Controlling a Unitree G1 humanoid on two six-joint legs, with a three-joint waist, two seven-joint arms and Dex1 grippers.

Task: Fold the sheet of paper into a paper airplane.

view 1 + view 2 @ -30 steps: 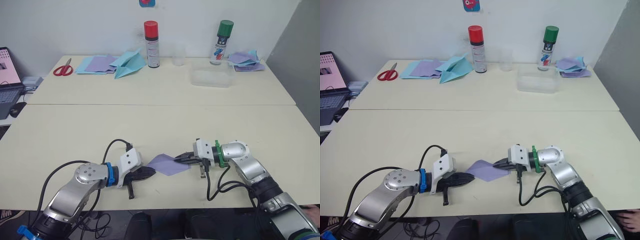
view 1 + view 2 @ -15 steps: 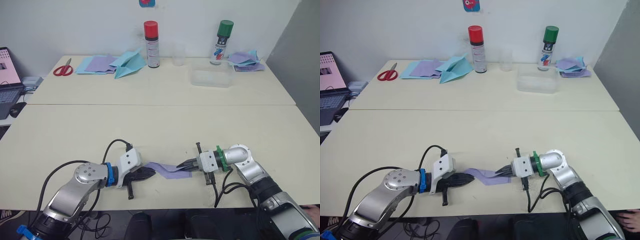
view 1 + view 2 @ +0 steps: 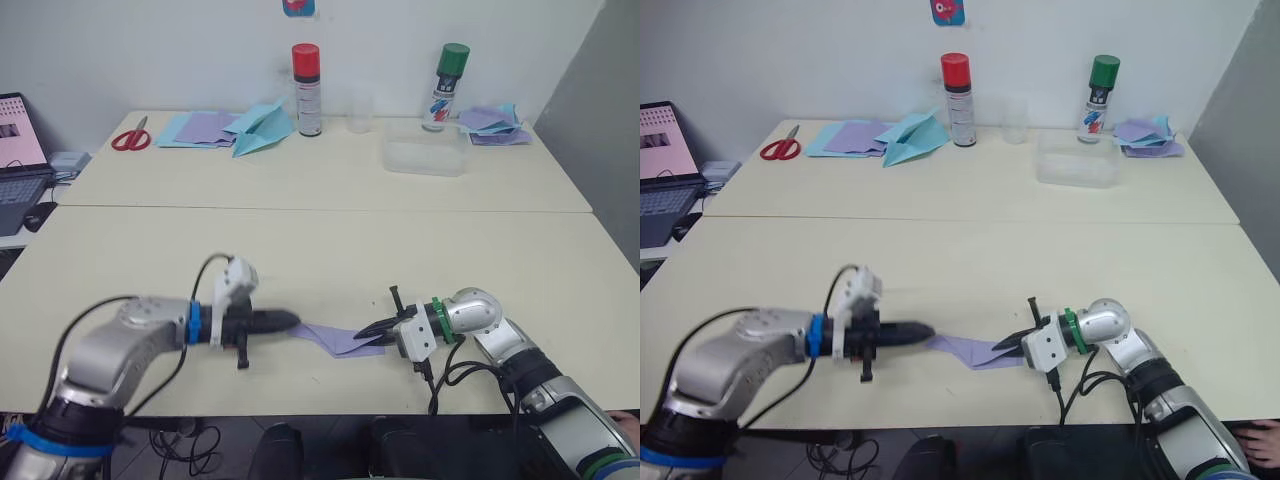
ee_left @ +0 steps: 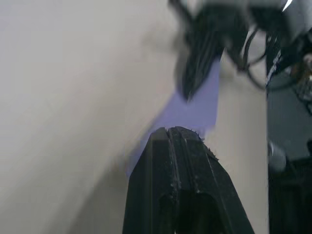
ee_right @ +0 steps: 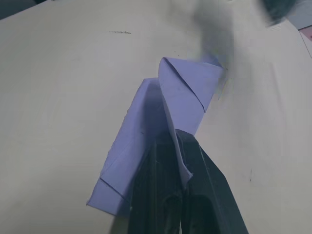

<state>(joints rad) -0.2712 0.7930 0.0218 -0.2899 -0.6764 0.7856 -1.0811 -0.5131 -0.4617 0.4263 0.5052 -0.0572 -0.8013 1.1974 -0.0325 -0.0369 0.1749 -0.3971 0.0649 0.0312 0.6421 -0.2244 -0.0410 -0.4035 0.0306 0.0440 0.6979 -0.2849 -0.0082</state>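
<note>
The sheet of paper (image 3: pixel 338 340) is lavender and lies low on the near table, folded into a narrow strip with a triangular flap (image 5: pixel 187 92). My right gripper (image 3: pixel 374 329) is at the strip's right end, shut on a raised fold of the sheet (image 5: pixel 171 127). My left gripper (image 3: pixel 289 321) points at the strip's left tip, its fingers (image 4: pixel 171 146) pressed together. The tips are in the air above the paper's edge (image 4: pixel 192 105), and I see no paper between them.
On the far table lie red scissors (image 3: pixel 130 137), stacked sheets (image 3: pixel 200 128), a light-blue paper plane (image 3: pixel 262 126), a red-capped can (image 3: pixel 306 90), a clear cup (image 3: pixel 360 110), a clear box (image 3: pixel 422 156), a green-capped can (image 3: pixel 448 86) and more paper (image 3: pixel 490 120). A laptop (image 3: pixel 18 150) sits at the far left.
The left arm has risen and turned, its tips now above the strip's end. The paper has dropped from a raised diamond to a flat strip; the right gripper has lowered.
</note>
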